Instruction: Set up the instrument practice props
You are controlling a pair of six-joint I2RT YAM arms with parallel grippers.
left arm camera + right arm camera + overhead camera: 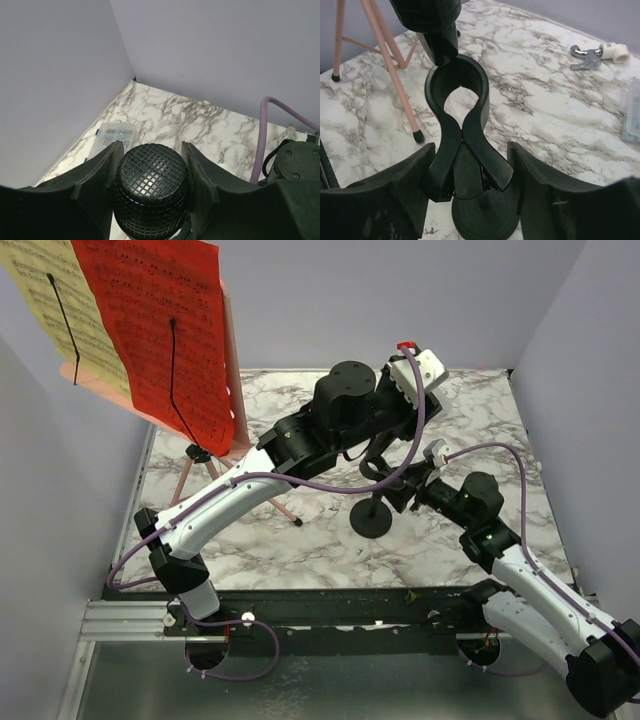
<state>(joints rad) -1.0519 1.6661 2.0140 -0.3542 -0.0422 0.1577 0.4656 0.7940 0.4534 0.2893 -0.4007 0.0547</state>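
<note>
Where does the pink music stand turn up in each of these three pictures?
Top external: upper left, the pink music stand carries the sheet-music pages.
Left wrist: not in it; the microphone sits between the jaws.
Right wrist: upper left, only its thin legs show.
Shared landmark: the marble tabletop, seen in all three views.
</note>
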